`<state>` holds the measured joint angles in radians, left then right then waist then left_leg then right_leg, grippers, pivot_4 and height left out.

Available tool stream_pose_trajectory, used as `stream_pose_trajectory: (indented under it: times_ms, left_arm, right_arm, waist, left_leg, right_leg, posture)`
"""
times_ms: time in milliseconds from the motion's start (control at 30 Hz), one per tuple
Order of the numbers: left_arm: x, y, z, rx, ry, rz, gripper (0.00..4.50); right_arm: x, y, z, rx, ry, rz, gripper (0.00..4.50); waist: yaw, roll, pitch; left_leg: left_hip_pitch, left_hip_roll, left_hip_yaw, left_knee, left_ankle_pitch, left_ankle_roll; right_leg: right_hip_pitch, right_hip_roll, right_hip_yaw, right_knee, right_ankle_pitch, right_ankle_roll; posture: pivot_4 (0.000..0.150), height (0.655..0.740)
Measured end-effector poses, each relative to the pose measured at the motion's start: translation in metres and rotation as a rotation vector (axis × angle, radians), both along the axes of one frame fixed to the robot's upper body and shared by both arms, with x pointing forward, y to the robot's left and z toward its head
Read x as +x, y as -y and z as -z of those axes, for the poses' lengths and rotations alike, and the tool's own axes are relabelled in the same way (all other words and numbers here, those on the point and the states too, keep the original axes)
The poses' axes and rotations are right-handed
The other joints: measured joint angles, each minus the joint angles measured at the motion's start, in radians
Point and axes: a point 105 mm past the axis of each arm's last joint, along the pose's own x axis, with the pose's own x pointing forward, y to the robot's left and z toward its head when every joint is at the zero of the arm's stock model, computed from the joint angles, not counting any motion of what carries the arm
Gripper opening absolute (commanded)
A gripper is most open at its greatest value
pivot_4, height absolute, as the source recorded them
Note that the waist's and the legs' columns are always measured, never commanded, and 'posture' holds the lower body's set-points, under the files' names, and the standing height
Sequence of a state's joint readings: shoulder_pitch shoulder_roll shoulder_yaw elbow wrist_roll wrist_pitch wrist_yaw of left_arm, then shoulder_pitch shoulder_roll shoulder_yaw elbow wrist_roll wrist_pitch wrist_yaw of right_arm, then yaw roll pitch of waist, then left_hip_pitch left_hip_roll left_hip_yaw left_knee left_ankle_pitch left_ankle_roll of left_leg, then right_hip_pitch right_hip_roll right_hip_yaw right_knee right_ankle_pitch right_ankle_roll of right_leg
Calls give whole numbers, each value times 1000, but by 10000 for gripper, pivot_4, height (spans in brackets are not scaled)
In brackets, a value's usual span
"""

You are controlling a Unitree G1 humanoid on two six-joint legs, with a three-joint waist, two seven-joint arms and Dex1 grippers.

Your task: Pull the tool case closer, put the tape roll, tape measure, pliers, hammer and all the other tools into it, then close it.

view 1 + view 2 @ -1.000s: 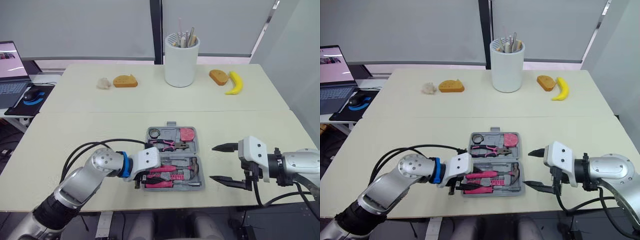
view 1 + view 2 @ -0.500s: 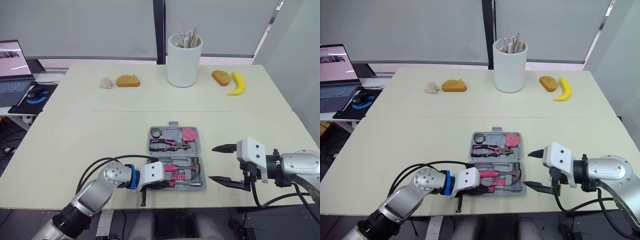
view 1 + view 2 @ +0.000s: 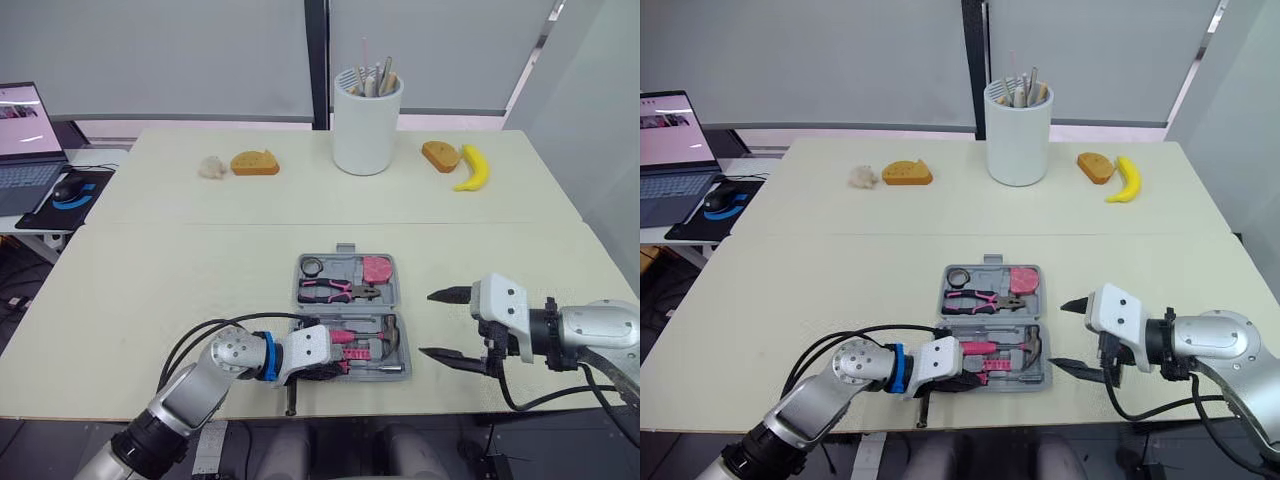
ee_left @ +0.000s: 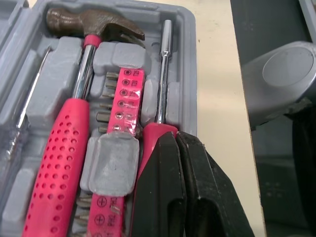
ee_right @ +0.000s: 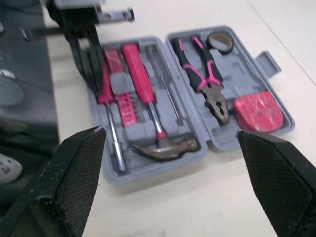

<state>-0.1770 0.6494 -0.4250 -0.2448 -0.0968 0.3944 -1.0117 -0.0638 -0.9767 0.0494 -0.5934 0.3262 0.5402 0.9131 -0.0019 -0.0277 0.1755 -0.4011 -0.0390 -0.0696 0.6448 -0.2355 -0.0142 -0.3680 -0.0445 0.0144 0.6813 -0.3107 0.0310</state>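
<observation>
The grey tool case (image 3: 345, 249) lies open near the table's front edge. Its far half holds the tape roll (image 3: 311, 266), pink-handled pliers (image 3: 335, 290) and red tape measure (image 3: 376, 268). Its near half holds the hammer (image 4: 64, 148), a pink bit strip (image 4: 122, 106) and a pink-handled screwdriver (image 4: 160, 74). My left gripper (image 4: 176, 136) is shut at the case's near left corner, with its tips resting on the screwdriver's handle. My right gripper (image 3: 426, 324) stands open just right of the case, and nothing is between its fingers.
At the back of the table stand a white utensil holder (image 3: 366, 125), a banana (image 3: 470, 167), two bread pieces (image 3: 438, 154) (image 3: 252, 162) and a white crumpled lump (image 3: 209, 166). A laptop (image 3: 20, 130) and a mouse (image 3: 65, 187) sit on a side desk at the left.
My left arm has dropped lower and its gripper has slid a little right along the case's near edge. The case and the right gripper have stayed put.
</observation>
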Motion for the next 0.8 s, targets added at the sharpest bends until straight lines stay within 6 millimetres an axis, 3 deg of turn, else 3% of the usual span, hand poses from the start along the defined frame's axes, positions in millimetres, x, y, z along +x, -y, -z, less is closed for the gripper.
stream_pose_trajectory:
  times_ms: [33,133,233,300,500,633,700,800]
  left_arm:
    - [5,-4,-5,2,14,-23,446]
    - [21,-21,-18,76,94,-65,0]
    - [45,-50,-42,177,205,-139,0]
    - [57,-67,-52,218,253,-198,0]
    - [67,-95,-34,299,210,-289,0]
    - [70,-89,-19,270,174,-324,0]
    - [68,-85,-4,288,153,-307,0]
    - [77,-79,-2,281,170,-317,0]
  right_arm:
    - [7,7,7,-52,17,26,45000]
    - [36,22,22,-191,96,71,38706]
    - [60,24,33,-267,138,87,28213]
    - [64,21,44,-282,121,80,22764]
    - [70,3,61,-276,81,44,8550]
    - [77,2,65,-292,66,44,134]
    - [78,-3,67,-285,59,34,134]
    - [78,-6,74,-290,34,25,134]
  waist:
    - [0,0,0]
    - [-6,0,0]
    - [-12,0,1]
    - [-14,1,0]
    - [-15,1,1]
    - [-13,1,1]
    - [-14,1,1]
    - [-9,1,1]
  left_leg:
    - [0,0,0,0,0,0]
    - [1,0,1,0,0,0]
    - [0,2,0,-1,0,0]
    - [0,1,0,-1,0,0]
    - [-3,1,1,0,0,0]
    - [-2,1,0,0,0,0]
    - [-2,1,0,0,0,0]
    - [-2,1,0,0,0,0]
  right_leg:
    - [0,0,0,0,0,0]
    - [-1,1,1,1,0,0]
    - [-1,3,1,1,0,0]
    - [-2,3,1,0,0,-1]
    - [-4,3,2,1,0,-1]
    - [-3,3,1,1,0,-1]
    - [-4,3,1,1,0,-1]
    - [-4,3,1,2,0,-1]
  posture:
    - [1500,7400]
    - [1500,7400]
    - [1500,7400]
    - [1500,7400]
    - [1500,7400]
    - [1500,7400]
    - [1500,7400]
    - [1500,7400]
